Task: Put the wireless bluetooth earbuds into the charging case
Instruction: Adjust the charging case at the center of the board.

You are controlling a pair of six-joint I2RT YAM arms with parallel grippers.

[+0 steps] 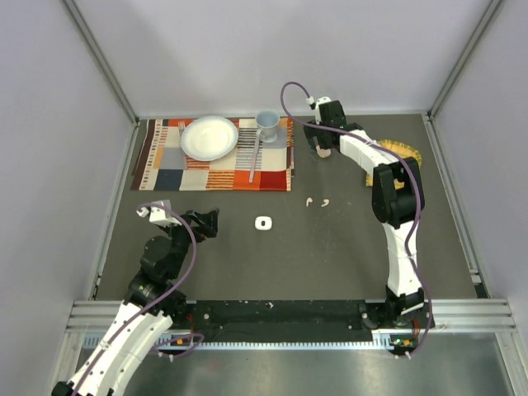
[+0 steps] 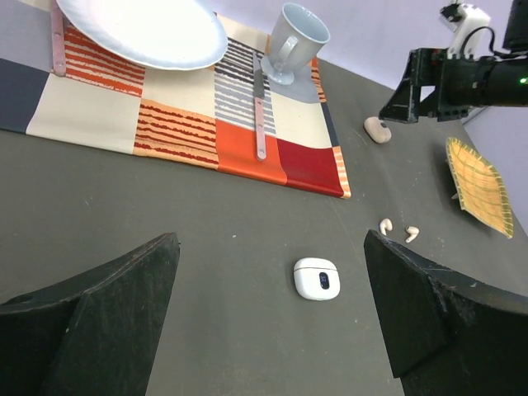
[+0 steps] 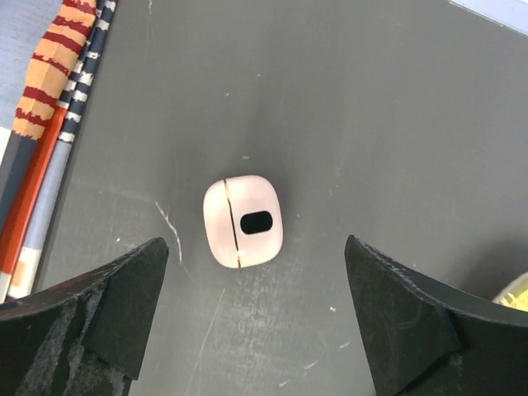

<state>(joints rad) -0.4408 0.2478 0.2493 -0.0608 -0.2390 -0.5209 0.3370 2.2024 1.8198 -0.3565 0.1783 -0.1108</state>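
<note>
Top view. Left gripper [image 1: 214,223] high over table [image 1: 330,264], left of middle, aimed toward white case [image 1: 263,223], clear gap between the two. White case alone mid-table. Two earbuds [image 1: 308,200] side by side on bare table, behind and right of white case, outside any case. Right gripper [image 1: 321,150] at far side, just right of placemat [image 1: 177,169]. Cannot tell finger state for either gripper from here. Plate [image 1: 209,137], cup [image 1: 266,124] and knife [image 1: 254,157] on placemat. Yellow woven dish [image 1: 410,150] far right, partly behind right arm.

Left wrist view. Left gripper [image 2: 271,243] fingers wide apart, nothing between, touching nothing. White case [image 2: 316,278] flat on table ahead, nearer the right-hand finger, looks shut, dark oval on top. Earbuds [image 2: 385,225] beyond it to the right, just beside each other, not touching. Pink case [image 2: 378,129] further off, right under right gripper [image 2: 404,103]. Placemat [image 2: 177,124], plate [image 2: 140,29], cup [image 2: 293,41], knife [image 2: 260,107] up top. Yellow woven dish [image 2: 478,186] at right.

Right wrist view. Right gripper [image 3: 256,246] fingers wide apart, pink case [image 3: 242,221] between them, touching neither. Pink case flat on table, shut along a thin gold seam, black oval on top. Placemat [image 3: 49,107] edge at left. No earbuds visible here.
</note>
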